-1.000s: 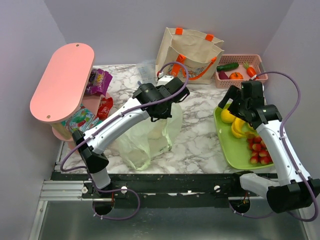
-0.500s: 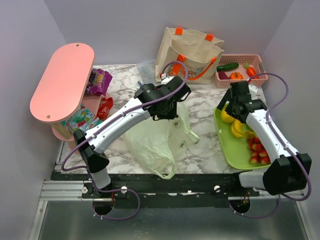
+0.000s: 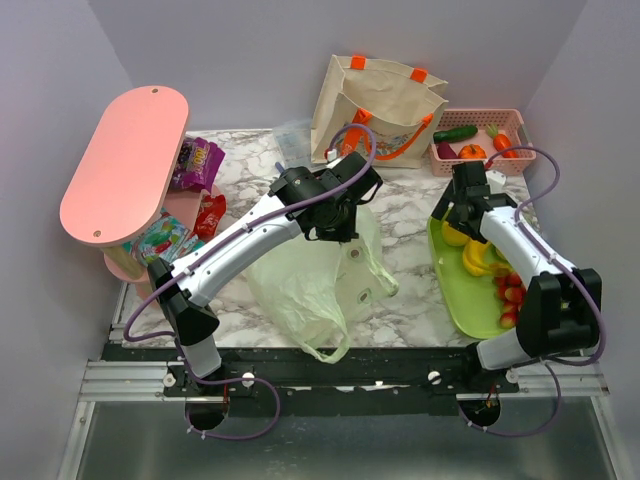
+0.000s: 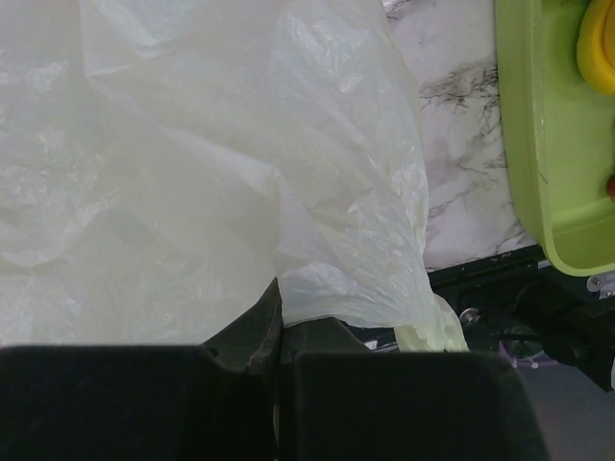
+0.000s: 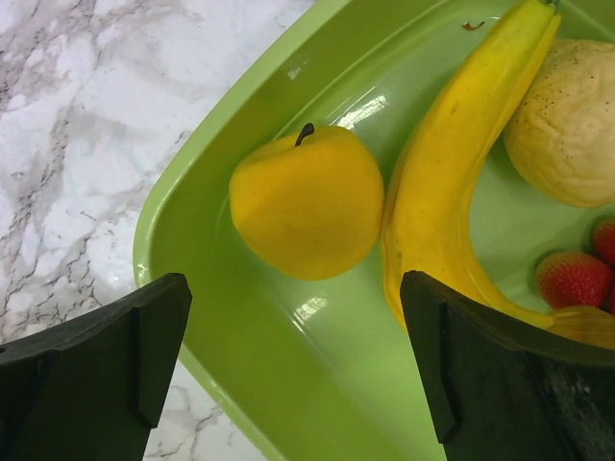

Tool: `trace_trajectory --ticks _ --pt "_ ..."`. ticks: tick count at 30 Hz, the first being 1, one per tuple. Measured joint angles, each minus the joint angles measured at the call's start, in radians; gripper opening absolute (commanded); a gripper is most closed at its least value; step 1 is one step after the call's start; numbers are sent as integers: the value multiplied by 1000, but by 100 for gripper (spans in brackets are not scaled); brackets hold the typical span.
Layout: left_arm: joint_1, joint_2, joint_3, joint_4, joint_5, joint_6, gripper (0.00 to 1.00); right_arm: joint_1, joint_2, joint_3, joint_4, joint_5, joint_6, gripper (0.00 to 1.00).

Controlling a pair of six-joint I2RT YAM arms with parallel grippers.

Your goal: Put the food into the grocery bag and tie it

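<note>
risk, left: the thin grocery bag (image 3: 305, 285) could slip from the pinch, or sag so its mouth closes, the film being slick; risk, right: the round yellow fruit (image 5: 307, 202) may roll on the green tray (image 5: 231, 307) if a finger nudges it; left gripper (image 4: 279, 331) clamped on a bag fold, arm stretched over mid-table, bag draping toward the near edge; right gripper (image 5: 298, 355) spread wide, empty, poised over the fruit beside the banana (image 5: 452, 182)

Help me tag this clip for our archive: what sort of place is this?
Likely a robotics lab test cell, staged for grocery packing: plain lilac walls box in a marble-patterned table, with toy fruit on a green tray, a thin plastic bag and a canvas tote.
</note>
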Motion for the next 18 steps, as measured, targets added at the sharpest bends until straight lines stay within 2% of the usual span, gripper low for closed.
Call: trace_trajectory --ticks 9,18 --pt "8 0 0 0 18 8 0 -29 82 -23 63 0 -14 96" --pt "10 0 -53 0 23 8 0 -48 138 -33 128 -22 -26 87"
